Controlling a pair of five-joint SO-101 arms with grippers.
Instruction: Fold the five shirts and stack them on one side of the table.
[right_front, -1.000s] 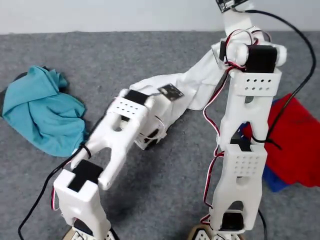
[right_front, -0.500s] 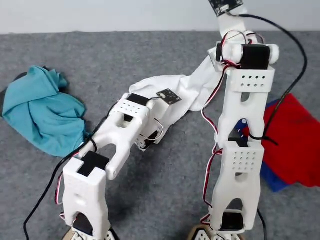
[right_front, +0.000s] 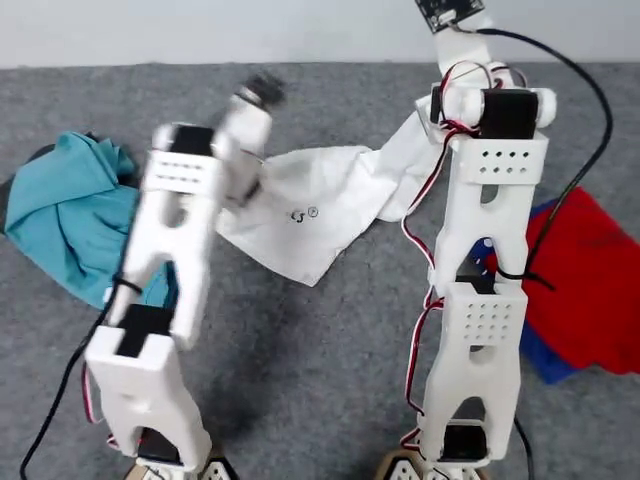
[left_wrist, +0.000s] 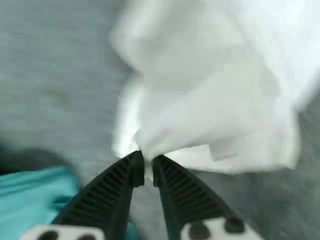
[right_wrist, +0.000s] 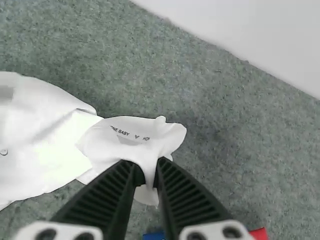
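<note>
Grey felt table (right_front: 330, 380) running to white wall (right_front: 200, 30) at 12. White shirt (right_front: 320, 210) lying centre. Left gripper (left_wrist: 147, 161) and right gripper (right_wrist: 148, 171) each clamping an edge (teal shirt (right_front: 70, 220) sitting at 9, red shirt (right_front: 590, 280) at 3).

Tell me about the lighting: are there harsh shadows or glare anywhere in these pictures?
High view: soft, even light, only faint shadows on the grey table, no glare. Left wrist view: the white shirt pinched in the left end effector looks washed out, its folds faint. Right wrist view: a soft shadow lies under the shirt fold that the right end effector grips.
</note>
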